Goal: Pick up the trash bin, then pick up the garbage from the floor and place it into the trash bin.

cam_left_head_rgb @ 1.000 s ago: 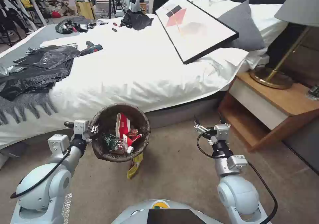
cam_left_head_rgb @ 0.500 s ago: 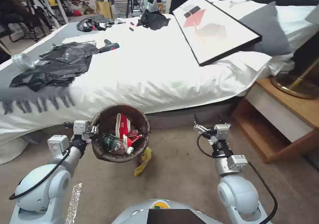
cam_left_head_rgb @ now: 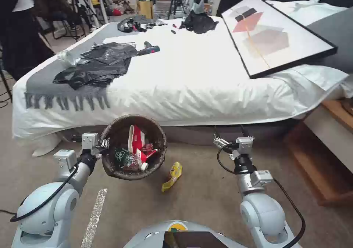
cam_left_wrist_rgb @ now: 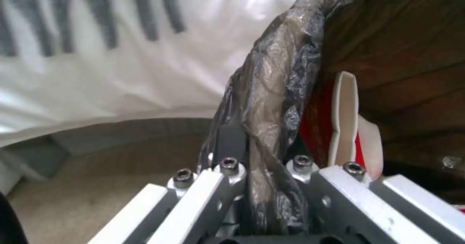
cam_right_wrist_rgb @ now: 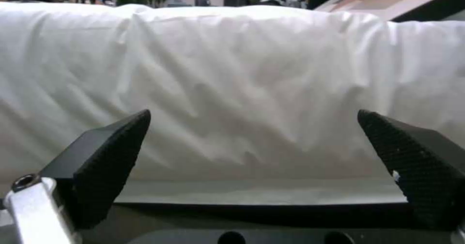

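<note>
Bin (cam_left_head_rgb: 133, 147) hangs off the floor, its rim clamped by the left gripper (cam_left_head_rgb: 104, 143) at nine o'clock. Right gripper (cam_left_head_rgb: 230, 133) spread, holding nothing; yellow wrapper (cam_left_head_rgb: 173, 175) lies at the bin's four o'clock.

Trash bin (cam_left_head_rgb: 110, 167) brown wall showing under its dark bag, nightstand (cam_left_head_rgb: 331, 137) cut off at right edge, small bits by the black heap (cam_left_head_rgb: 200, 22) too small to tell.

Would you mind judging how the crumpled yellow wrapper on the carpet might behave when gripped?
The crumpled yellow wrapper looks thin and creased, so probably floppy and light. It lies flat on the carpet, so the open right gripper may struggle to get under it; rolling seems unlikely.
</note>
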`<state>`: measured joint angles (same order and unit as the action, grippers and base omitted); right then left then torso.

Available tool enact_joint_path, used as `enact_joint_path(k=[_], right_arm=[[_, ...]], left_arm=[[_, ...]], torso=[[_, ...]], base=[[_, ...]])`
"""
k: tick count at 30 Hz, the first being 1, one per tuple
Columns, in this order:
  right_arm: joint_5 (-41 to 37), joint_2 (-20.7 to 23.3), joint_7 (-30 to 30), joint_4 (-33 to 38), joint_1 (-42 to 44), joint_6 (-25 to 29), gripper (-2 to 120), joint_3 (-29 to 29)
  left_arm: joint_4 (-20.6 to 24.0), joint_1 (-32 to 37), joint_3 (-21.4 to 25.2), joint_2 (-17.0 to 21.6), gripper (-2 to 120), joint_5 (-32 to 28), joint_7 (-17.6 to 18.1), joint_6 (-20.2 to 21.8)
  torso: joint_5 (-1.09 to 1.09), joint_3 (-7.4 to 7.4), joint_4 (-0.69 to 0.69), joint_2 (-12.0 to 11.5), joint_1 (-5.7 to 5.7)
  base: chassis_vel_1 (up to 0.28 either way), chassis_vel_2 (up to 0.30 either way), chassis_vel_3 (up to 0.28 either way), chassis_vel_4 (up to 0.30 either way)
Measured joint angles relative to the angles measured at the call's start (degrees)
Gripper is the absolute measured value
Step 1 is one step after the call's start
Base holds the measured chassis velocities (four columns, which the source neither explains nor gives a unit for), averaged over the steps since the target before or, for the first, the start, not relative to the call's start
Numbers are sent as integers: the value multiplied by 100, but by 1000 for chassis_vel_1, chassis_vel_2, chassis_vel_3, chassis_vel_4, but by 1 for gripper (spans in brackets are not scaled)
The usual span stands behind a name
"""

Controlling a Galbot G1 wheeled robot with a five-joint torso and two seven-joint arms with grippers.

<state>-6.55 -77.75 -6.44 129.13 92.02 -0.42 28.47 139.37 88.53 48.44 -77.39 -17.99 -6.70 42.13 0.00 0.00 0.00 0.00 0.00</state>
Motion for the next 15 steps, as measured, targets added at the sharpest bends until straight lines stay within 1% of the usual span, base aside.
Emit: enact_joint_path(k=[15], right_arm=[[-13,-16,-20,-33,33,-17,100,20]], left_arm=[[-29,-20,10,8,3,-9,-3,0]], torso=[[0,0,0,0,0]], base=[[70,62,66,68]])
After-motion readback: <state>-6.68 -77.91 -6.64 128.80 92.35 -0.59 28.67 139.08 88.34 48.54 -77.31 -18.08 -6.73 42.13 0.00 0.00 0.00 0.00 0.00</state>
